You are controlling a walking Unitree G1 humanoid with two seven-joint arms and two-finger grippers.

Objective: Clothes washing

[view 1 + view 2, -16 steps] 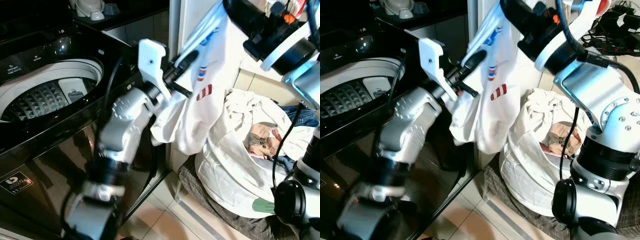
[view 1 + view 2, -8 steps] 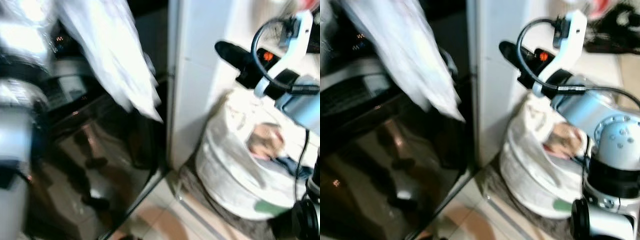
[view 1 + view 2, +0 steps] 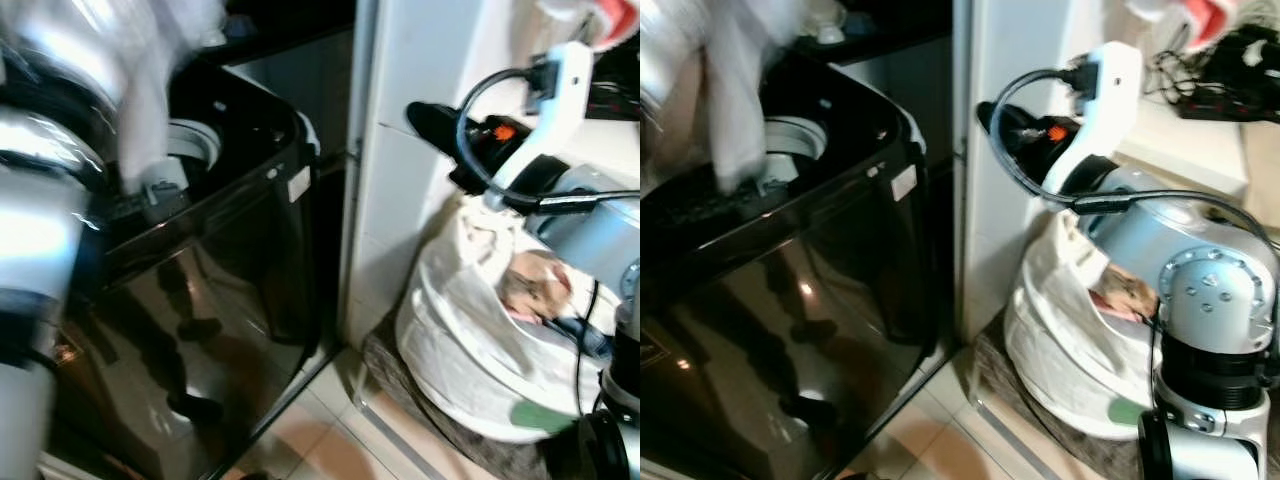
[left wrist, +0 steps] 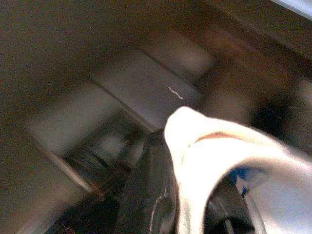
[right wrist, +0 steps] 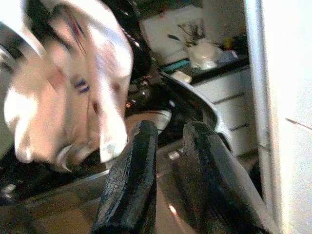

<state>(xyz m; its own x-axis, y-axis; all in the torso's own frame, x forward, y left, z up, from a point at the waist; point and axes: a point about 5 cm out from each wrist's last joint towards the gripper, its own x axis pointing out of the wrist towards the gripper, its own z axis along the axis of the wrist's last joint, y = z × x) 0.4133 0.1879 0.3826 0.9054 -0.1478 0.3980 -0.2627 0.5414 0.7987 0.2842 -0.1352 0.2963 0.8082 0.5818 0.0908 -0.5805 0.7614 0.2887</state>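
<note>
1. One pincer is at work: the left pincer (image 4: 170, 195) is closed on a fold of the white garment (image 4: 214, 146); the cloth wraps over one black finger, and the grip looks bunched rather than flat.
2. The garment (image 3: 150, 90) hangs blurred from the raised left arm over the washing machine (image 3: 240, 250), just above its open drum (image 3: 790, 140); being light, limp and loose, it will likely swing and trail, so a hold on gathered folds near the middle should keep hems off the rim.
3. The right pincer (image 5: 165, 170) holds nothing, its fingers a narrow gap apart, poised above the laundry bag (image 3: 470, 340).
4. That bag sits on a grey cloth-covered seat by the white wall, well apart from the drum; more clothes lie inside it.
</note>
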